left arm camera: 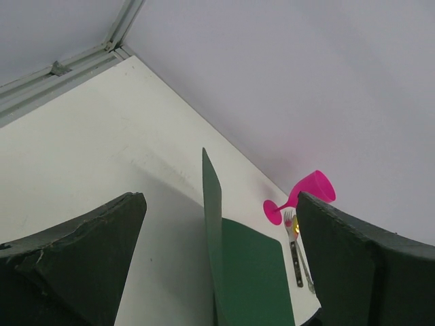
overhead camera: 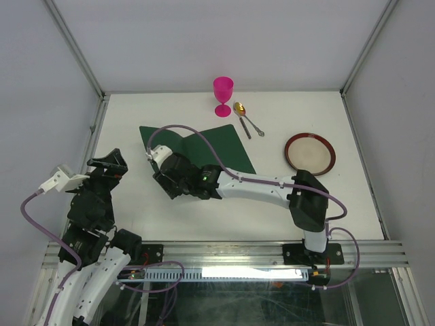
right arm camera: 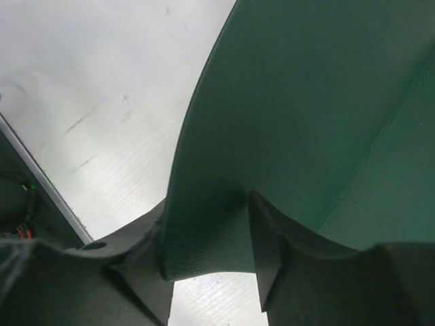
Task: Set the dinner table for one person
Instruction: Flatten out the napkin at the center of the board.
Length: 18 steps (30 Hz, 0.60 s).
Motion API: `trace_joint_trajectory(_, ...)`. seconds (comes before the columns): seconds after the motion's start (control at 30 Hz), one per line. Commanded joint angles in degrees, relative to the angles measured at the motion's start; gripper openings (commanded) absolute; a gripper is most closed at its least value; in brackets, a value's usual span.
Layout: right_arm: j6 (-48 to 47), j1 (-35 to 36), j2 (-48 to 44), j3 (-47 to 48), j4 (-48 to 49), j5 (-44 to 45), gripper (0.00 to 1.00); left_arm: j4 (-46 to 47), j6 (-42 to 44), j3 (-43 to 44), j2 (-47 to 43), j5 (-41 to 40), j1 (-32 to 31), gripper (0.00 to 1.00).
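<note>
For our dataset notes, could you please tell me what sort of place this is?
Probably a robotics lab cell: a white tabletop edged by aluminium frame rails, blank white panels around it, and a left arm and right arm bolted at its near edge.

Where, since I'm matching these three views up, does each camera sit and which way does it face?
Top: above and behind the arms, looking down on the table; both arms show.
Left wrist: on the left gripper, looking low across the table toward the goblet and back wall; its fingers frame the view.
Right wrist: on the right gripper, close on the placemat, whose edge sits between its fingers.
Shared: top and left wrist both show placemat, goblet and cutlery.
</note>
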Motion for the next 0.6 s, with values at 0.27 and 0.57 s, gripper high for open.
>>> trace_joint_trajectory(0.27,0.51,0.67,-4.6,2.19,-2.45,8.34,0.66,-0.96,1.67,2.87,-0.13,-1.58,0.19,0.99)
trace_joint_trajectory(0.57,1.24,1.71,-6.3,1.43,0.24,6.11,0.76,-0.09,1.01,2.62,0.73,-1.0,0.25,0.99)
